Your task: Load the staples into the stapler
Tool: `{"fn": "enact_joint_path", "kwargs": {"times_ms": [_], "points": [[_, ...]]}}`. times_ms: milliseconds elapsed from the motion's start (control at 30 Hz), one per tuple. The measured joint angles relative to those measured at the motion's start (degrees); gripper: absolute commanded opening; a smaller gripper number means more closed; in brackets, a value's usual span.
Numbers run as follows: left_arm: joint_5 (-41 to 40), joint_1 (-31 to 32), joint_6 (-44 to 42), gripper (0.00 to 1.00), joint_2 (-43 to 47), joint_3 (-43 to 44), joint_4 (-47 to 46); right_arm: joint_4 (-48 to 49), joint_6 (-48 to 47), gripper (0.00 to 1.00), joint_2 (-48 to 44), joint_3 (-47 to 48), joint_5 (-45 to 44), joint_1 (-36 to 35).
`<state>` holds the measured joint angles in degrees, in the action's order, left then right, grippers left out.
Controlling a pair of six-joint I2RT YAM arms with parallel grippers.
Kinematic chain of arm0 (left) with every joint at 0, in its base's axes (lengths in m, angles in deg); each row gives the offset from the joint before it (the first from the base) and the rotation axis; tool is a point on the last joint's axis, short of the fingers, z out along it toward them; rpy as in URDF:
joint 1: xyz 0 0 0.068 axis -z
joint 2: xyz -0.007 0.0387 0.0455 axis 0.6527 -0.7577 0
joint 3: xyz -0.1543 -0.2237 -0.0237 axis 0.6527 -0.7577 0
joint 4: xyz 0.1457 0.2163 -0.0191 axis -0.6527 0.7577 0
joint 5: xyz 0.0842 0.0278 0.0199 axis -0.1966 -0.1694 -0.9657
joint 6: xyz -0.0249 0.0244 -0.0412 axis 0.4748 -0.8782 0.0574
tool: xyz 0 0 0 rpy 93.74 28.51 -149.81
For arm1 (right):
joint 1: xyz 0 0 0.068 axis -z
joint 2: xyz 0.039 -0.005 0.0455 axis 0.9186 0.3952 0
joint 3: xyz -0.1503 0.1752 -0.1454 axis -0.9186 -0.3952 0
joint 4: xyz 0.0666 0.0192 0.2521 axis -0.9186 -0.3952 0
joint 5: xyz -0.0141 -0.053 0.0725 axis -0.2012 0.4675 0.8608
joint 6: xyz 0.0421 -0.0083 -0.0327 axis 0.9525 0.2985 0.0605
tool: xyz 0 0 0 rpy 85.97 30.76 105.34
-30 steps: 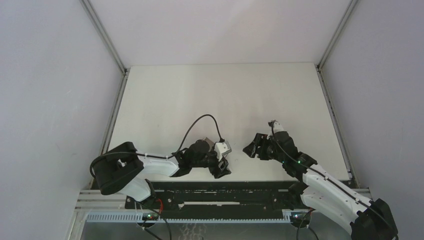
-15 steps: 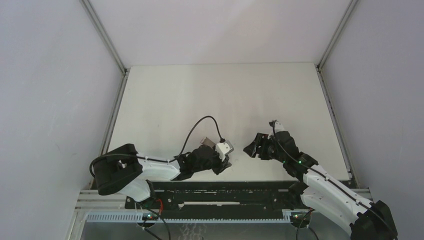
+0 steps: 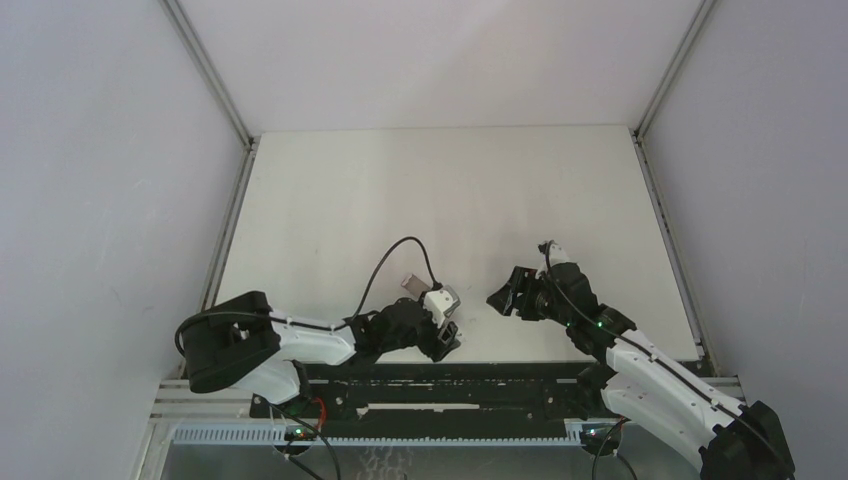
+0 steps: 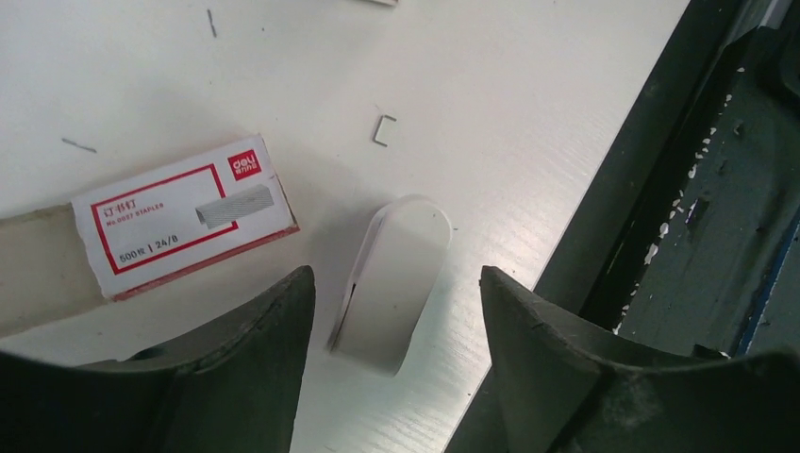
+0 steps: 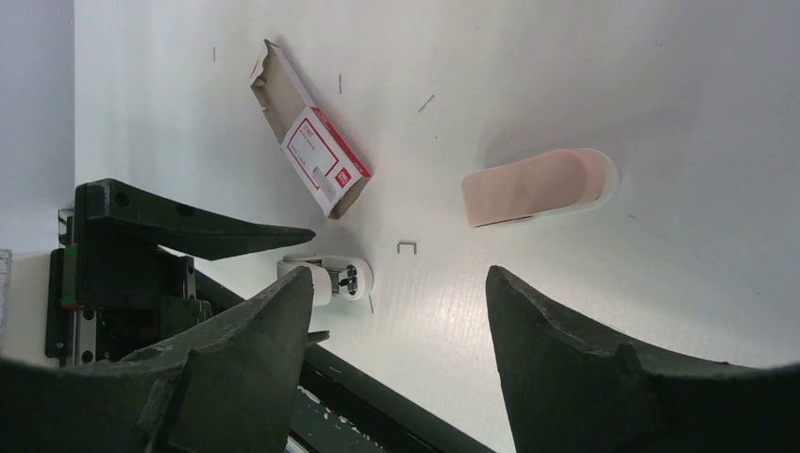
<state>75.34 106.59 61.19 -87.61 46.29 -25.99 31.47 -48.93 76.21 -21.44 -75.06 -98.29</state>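
White tabletop [image 3: 450, 190], near edge: left gripper [image 4: 394, 283] has its jaws wide, the white stapler [image 4: 401, 236] lying between them, ungripped; staple box [image 4: 184, 226] beside it, farther. Right gripper [image 5: 398, 276] jaws wide, empty.

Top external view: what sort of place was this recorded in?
Probably a lab robot cell: a white table walled by plain panels on metal posts, two arms bolted at its near edge, a staple box and loose staples laid out.
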Motion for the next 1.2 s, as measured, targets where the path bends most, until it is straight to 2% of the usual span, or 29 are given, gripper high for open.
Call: {"fn": "enact_joint_path", "kwargs": {"times_ms": [33,367,533,633,733,833,1000,1200], "points": [[0.1,0.0,0.0,0.64,0.0,-0.1,0.0,0.0,0.0,0.67,0.0,0.0,0.0,0.0],[-1.1,1.5,0.0,0.63,0.0,-0.8,2.0,0.0,0.0,0.68,0.0,0.0,0.2,0.0],[-3.6,2.6,-0.1,0.46,0.0,-0.8,2.7,0.0,0.2,0.71,0.0,0.0,0.5,0.0],[-4.5,3.0,-0.2,0.39,0.0,-0.8,2.9,0.0,0.3,0.77,0.0,0.0,1.1,0.0],[-5.3,3.2,-0.2,0.24,0.0,-0.8,3.1,0.2,0.7,0.84,0.3,0.0,2.0,0.0],[-5.6,3.7,-0.5,0.02,0.1,-0.8,3.1,1.8,2.1,0.89,1.1,-0.4,3.8,-0.2],[-5.7,4.6,0.1,0.0,1.7,-0.8,3.3,7.5,7.0,0.93,3.5,-3.6,6.7,-4.1],[-5.4,5.8,1.5,0.0,8.1,-1.1,0.2,13.0,13.0,0.94,7.0,-5.5,8.1,-10.7]]}}
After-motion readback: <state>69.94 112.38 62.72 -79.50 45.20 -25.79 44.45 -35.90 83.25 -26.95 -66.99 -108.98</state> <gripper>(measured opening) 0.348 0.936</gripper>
